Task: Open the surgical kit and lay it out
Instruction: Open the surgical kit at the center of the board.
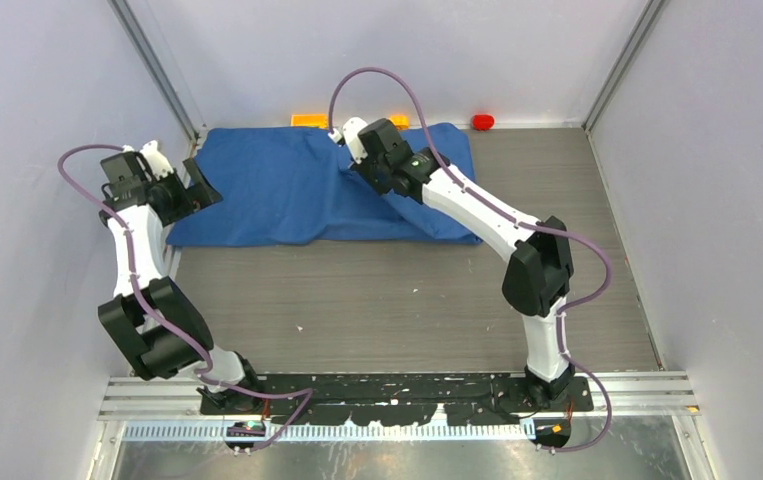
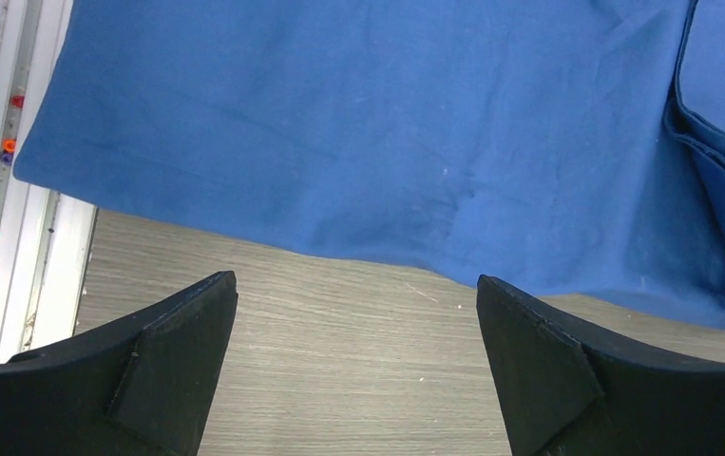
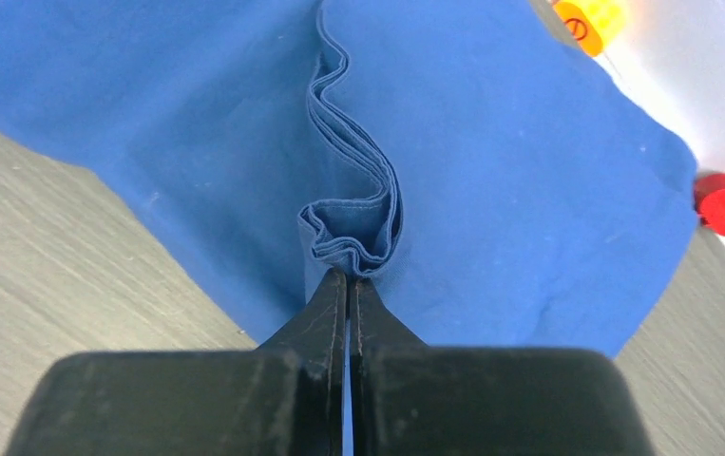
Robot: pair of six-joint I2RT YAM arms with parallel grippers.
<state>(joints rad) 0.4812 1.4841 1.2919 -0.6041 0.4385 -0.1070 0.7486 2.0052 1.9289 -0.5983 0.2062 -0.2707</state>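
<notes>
Your blue cloth wrap (image 1: 327, 195) lies at the far side of the grey wood-grain tabletop (image 1: 407, 290), up against the back wall. It is a soft, flattened bundle, and the cloth covers whatever is inside, so no view shows you the contents.

Your right claw (image 3: 349, 280) is clenched on a fold of the wrap. In the right wrist view the two black fingers are pressed together, with a bunched pleat of several cloth layers pinched at their tips. A ridge of stacked hems runs away from the tips across the wrap. From the top camera you see only the right arm lying over the right half of the wrap, and the pinch itself is hidden under the wrist.

Your left claw (image 2: 355, 285) is released and spread wide, with nothing between its fingers. In the left wrist view it is above bare tabletop, just short of the wrap's near edge. That view also shows the weave lying smooth, with a layered fold at the far right.

Along the back wall, an orange block (image 1: 309, 121) touches the wrap's far edge. A red block (image 3: 724, 204) sits just beyond its right corner, and a yellow block (image 3: 594, 19) lies by the far edge.
</notes>
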